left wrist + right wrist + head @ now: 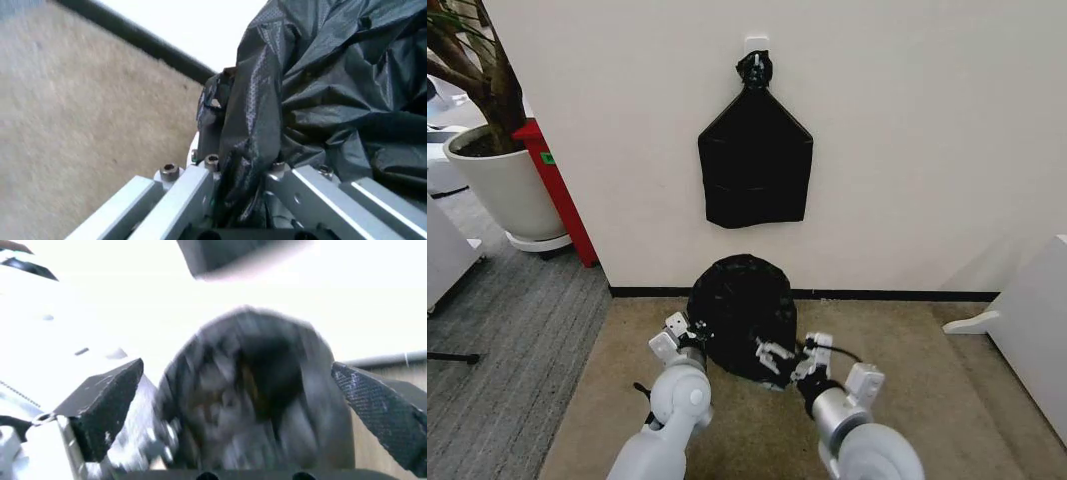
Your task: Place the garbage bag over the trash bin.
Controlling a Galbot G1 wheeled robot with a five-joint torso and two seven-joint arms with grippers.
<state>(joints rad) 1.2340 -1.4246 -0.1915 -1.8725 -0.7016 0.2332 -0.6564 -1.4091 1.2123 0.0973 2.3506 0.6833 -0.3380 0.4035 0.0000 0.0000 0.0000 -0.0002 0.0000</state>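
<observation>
The black crinkled garbage bag (740,312) lines the open-topped round trash bin on the carpet by the wall. My left gripper (693,333) is at the bin's near left edge. In the left wrist view, that left gripper (243,175) is shut on a fold of the garbage bag (320,100). At the near right edge is my right gripper (774,356). In the right wrist view the right gripper (237,367) stands open, its black fingers (107,405) spread wide on either side of the garbage bag (253,390).
A flat black bag bundle (755,165) hangs from a wall hook above. A large white planter (507,185) with a tree and a red object (557,190) stand at the far left. White furniture (1037,330) sits to the right. Beige carpet (927,400) lies around the bag.
</observation>
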